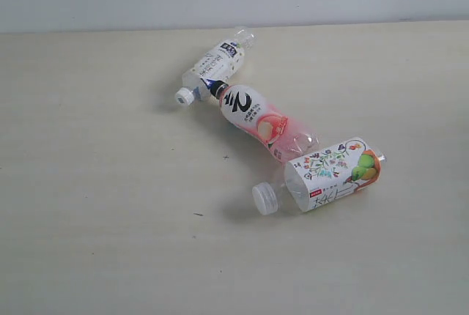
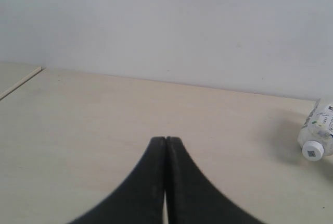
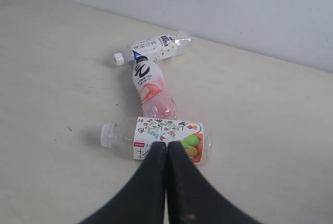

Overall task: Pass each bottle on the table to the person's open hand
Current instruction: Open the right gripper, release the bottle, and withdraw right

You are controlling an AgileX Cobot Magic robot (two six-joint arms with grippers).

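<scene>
The left gripper and right gripper are clenched, empty. A fruit-label bottle lies just ahead of the right; best to open wide, then grasp mid-body.

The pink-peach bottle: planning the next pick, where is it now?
Exterior view: the pink-peach bottle lies on its side just right of centre, its cap by the slim white-and-navy bottle, its base by the fruit-drawing bottle.
</scene>
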